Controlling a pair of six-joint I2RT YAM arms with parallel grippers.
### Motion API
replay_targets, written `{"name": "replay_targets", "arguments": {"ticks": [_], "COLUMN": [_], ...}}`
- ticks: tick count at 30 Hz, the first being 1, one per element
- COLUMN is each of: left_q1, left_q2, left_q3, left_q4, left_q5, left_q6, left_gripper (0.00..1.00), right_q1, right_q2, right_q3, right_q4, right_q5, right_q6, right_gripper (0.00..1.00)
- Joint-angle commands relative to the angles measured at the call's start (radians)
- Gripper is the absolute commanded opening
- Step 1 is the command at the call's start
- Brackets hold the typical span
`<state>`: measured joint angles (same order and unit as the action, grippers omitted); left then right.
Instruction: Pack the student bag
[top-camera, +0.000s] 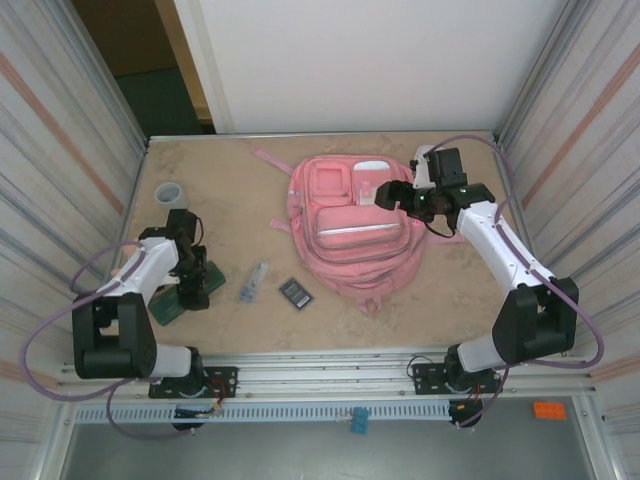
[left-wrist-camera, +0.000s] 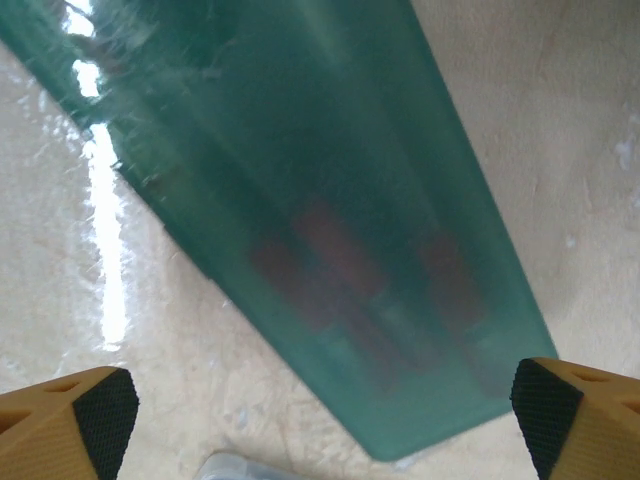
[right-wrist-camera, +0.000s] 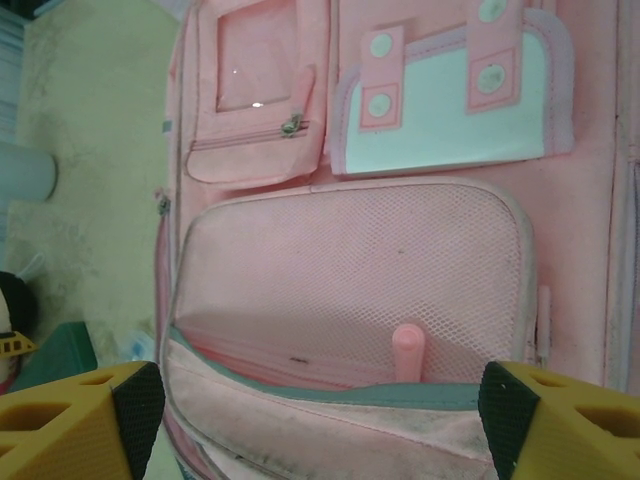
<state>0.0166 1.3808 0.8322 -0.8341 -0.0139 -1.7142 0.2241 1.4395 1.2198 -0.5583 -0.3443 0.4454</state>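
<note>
The student bag is a pink backpack lying flat at the table's middle back. My right gripper hovers open over its upper part. In the right wrist view its fingertips flank the bag's mesh front pocket, where a small pink tab stands up at the teal-edged opening. Nothing is between the jaws. My left gripper is at the left of the table, open, low over a flat dark green case that lies on the table. The case's near end sits between the two fingertips, untouched.
A grey cup stands at the back left. A clear slim item and a dark flat device lie between the green case and the bag. Metal walls close in both sides.
</note>
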Motion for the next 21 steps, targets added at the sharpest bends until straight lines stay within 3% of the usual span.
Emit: {"name": "replay_targets", "arguments": {"ticks": [1, 12, 16, 21], "left_q1": [0.022, 0.034, 0.034, 0.034], "left_q2": [0.034, 0.168, 0.177, 0.124], "left_q3": [0.037, 0.033, 0.038, 0.051], "left_q4": [0.019, 0.071, 0.062, -0.002], "left_q5": [0.004, 0.023, 0.029, 0.023], "left_q6": [0.017, 0.056, 0.055, 0.048], "left_gripper": [0.99, 0.99, 0.82, 0.72], "right_q1": [0.012, 0.034, 0.035, 0.037], "right_q2": [-0.037, -0.043, -0.057, -0.074], "right_q3": [-0.002, -0.001, -0.002, -0.002], "right_q4": [-0.029, -0.041, -0.046, -0.048], "right_q5": [0.028, 0.042, 0.051, 0.054], "right_q6": [0.020, 0.024, 0.025, 0.030], "right_gripper": [0.83, 0.84, 0.83, 0.82]}}
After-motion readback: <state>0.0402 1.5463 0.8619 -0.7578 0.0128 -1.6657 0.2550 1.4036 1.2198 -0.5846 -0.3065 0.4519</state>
